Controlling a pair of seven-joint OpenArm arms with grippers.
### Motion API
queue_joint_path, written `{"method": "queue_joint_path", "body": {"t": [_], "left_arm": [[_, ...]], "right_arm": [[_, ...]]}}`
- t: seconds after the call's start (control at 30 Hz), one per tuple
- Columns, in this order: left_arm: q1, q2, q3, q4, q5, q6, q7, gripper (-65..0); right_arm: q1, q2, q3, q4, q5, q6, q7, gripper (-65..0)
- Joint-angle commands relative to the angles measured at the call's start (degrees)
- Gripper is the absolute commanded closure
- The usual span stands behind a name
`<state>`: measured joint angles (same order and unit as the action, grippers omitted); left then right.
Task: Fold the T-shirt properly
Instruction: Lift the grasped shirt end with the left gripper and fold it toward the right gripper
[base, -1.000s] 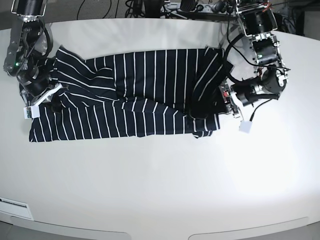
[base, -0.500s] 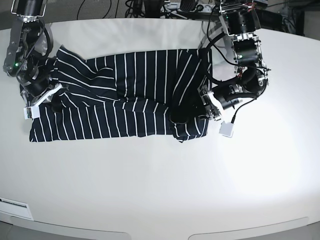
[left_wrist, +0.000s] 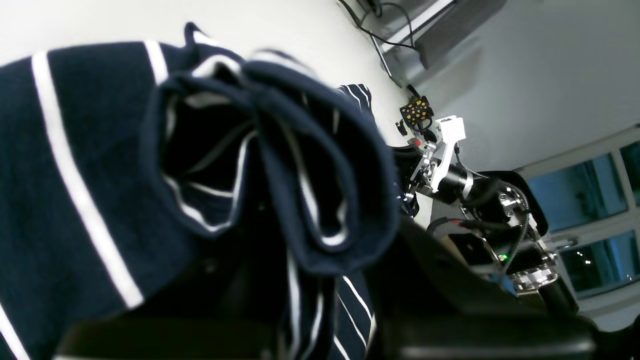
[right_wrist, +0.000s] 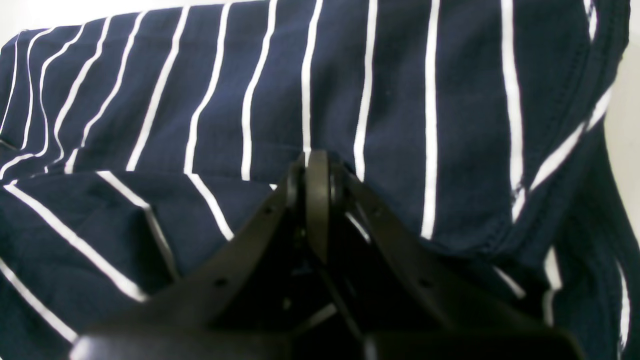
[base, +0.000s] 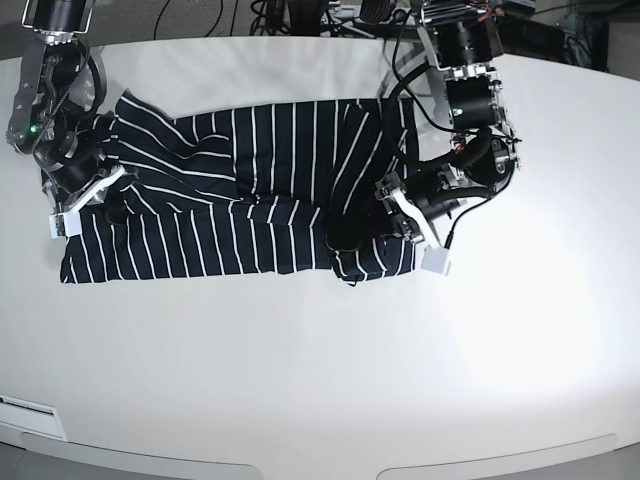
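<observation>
Fabric is bunching in my left gripper (base: 392, 212): I am pinching a thick, doubled-over wad of the T-shirt (base: 250, 190) at its end on the base view's right, the folds hanging in front of my left wrist camera. The striped shirt is lying stretched across the white table (base: 330, 380), rumpled through the middle. My right gripper (right_wrist: 311, 172) is pressing on the shirt's opposite end, its jaws drawn together with cloth all round them; whether any is caught between, I cannot tell.
</observation>
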<state>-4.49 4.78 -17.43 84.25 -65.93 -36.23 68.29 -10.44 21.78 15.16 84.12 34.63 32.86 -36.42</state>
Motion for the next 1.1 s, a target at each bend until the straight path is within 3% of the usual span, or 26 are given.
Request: {"method": "queue_joint_path", "body": {"t": [0.0, 0.3, 0.33, 0.47, 0.5, 0.63, 0.83, 0.9, 0.97, 1.07], "left_arm": [[-1.1, 0.1, 0.5, 0.8, -1.5, -0.2, -1.2, 0.0], [-1.1, 0.1, 6.1, 0.8, 0.2, -0.2, -1.0, 0.0], [-1.1, 0.1, 6.3, 0.8, 0.2, -0.2, -1.0, -3.8], [-1.1, 0.1, 6.5, 0.8, -2.4, -0.2, -1.5, -34.9], [-1.1, 0.1, 6.5, 0.8, -3.2, 0.0, -1.8, -36.8], [-1.2, 0.1, 6.5, 0.8, -4.2, 0.3, -3.5, -36.6], [-1.2, 0.1, 6.5, 0.8, -3.8, 4.2, -3.6, -34.2], [-1.3, 0.1, 6.5, 0.8, -1.7, 3.7, -5.5, -23.1], [-1.2, 0.0, 6.5, 0.8, 1.0, 1.8, -6.7, 0.0], [-1.4, 0.0, 6.4, 0.9, 2.1, 1.0, -7.0, 0.0]], "right_arm": [[-1.1, 0.0, -0.7, -0.5, -2.9, 0.4, -7.8, 0.0], [-1.1, 0.0, -0.7, -0.5, -2.9, 0.4, -7.9, 0.0], [-1.1, 0.0, -0.7, -0.5, -2.9, 0.4, -7.9, 0.0], [-1.2, 0.0, -0.7, -0.5, -2.9, 0.4, -8.5, 0.0], [-1.1, 0.0, -0.7, -0.5, -2.9, 0.4, -8.7, 0.0], [-1.1, 0.0, -0.7, -0.5, -2.9, 0.4, -8.9, 0.0], [-1.1, 0.0, -0.7, -0.5, -2.8, 0.4, -8.9, 0.0], [-1.1, 0.0, -0.7, -0.5, -2.9, 0.4, -8.9, 0.0], [-1.1, 0.0, -0.7, -0.5, -2.9, 0.4, -8.9, 0.0], [-1.1, 0.0, -0.7, -0.5, -2.9, 0.4, -8.9, 0.0]]}}
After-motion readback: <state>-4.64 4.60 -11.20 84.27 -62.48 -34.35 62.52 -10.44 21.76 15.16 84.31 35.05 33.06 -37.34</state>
